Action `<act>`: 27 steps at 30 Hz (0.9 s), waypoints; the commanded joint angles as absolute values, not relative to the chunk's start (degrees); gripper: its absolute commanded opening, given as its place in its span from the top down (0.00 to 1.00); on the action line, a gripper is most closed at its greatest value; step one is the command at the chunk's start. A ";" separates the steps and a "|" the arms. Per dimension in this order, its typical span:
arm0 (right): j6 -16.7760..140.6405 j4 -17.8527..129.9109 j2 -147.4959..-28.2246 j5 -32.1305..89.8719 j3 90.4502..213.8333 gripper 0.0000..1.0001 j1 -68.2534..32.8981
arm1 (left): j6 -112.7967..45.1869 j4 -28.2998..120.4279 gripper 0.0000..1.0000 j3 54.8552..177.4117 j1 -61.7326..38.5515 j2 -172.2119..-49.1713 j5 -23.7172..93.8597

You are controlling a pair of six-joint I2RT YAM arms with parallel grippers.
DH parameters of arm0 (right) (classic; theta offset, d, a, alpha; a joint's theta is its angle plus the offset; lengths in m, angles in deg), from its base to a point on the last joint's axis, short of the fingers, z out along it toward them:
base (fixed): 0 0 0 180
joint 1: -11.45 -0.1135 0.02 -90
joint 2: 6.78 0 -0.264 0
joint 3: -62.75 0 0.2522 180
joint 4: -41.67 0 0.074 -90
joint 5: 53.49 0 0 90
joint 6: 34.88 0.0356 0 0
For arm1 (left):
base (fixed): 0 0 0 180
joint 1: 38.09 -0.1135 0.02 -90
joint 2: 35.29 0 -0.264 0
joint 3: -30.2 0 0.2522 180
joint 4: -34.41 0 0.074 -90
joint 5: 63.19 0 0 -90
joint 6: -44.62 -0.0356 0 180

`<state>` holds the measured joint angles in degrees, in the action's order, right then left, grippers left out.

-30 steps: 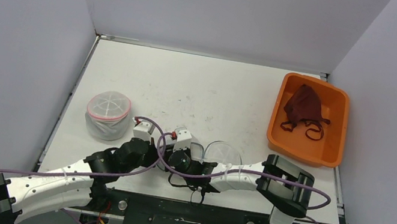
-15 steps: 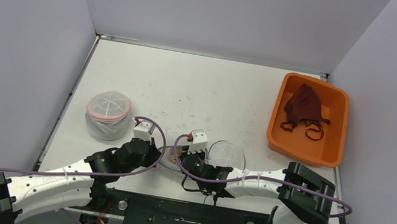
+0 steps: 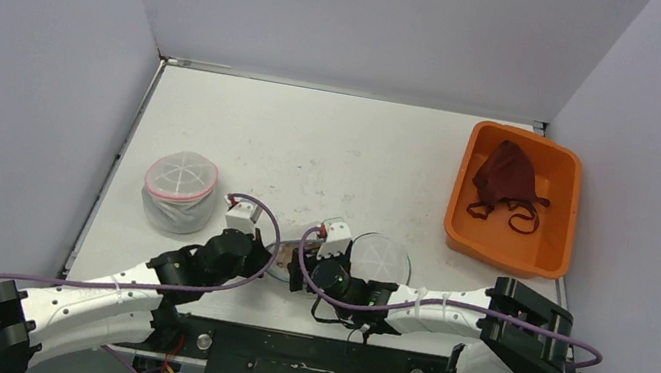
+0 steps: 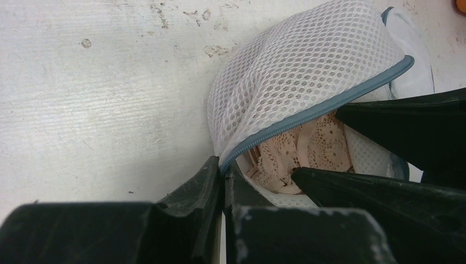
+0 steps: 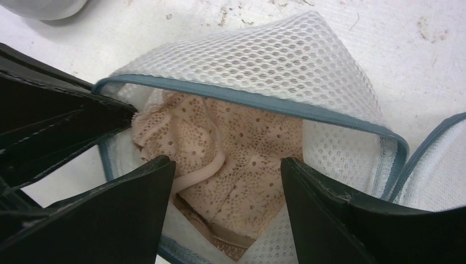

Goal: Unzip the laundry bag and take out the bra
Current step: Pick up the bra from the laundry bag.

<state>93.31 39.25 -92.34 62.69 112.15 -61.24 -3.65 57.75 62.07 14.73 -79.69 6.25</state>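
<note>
The white mesh laundry bag [image 4: 308, 71] lies unzipped near the table's front edge, its blue-grey zipper edge lifted. My left gripper [image 4: 224, 170] is shut on that zipper edge at the corner of the opening. A beige lace bra [image 5: 242, 148] shows inside the bag [image 5: 264, 60]. My right gripper [image 5: 225, 165] is open, reaching into the opening with one finger on each side of the bra. In the top view both grippers, left [image 3: 272, 260] and right [image 3: 298, 264], meet at the bag, and its round flap [image 3: 378, 253] lies to the right.
A second round mesh bag with a pink rim [image 3: 180, 188] stands left of the arms. An orange bin [image 3: 498, 253] at the right edge holds a dark red garment [image 3: 505, 180]. Grey walls enclose the table on three sides.
The right arm's elbow has swung to the right and its wrist has shifted right. The left arm has hardly moved and keeps its hold on the bag's edge.
</note>
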 commanded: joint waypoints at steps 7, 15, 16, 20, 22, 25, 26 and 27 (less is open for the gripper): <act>93.01 36.48 -92.43 63.27 118.69 0.20 -62.48 | -3.02 53.62 1.00 61.15 15.03 -80.37 7.04; 94.68 42.19 -97.98 63.76 123.30 0.21 -62.21 | -2.71 53.09 1.00 60.97 15.10 -79.57 7.38; 94.71 42.17 -98.46 63.60 123.32 0.21 -62.20 | -2.65 53.09 1.00 60.94 15.09 -79.45 7.40; 95.60 43.01 -100.74 64.20 123.92 0.23 -62.20 | -2.50 53.09 1.00 60.82 15.17 -78.86 7.30; 96.44 43.13 -101.53 65.46 123.61 0.25 -62.09 | -2.37 53.10 1.00 60.75 15.22 -78.64 7.30; 97.41 42.61 -102.17 66.98 122.74 0.30 -61.81 | -2.18 53.23 1.00 60.67 15.23 -78.39 7.55; 97.59 42.29 -102.46 67.39 122.46 0.32 -61.66 | -2.15 53.18 1.00 60.60 15.21 -78.31 7.48; 97.84 42.02 -102.80 67.42 122.28 0.34 -61.45 | -2.13 53.18 1.00 60.58 15.24 -78.27 7.45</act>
<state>95.98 43.27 -101.98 63.97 121.63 -62.07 -2.53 55.59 60.41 14.84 -79.16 7.17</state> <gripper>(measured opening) 0.693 0.019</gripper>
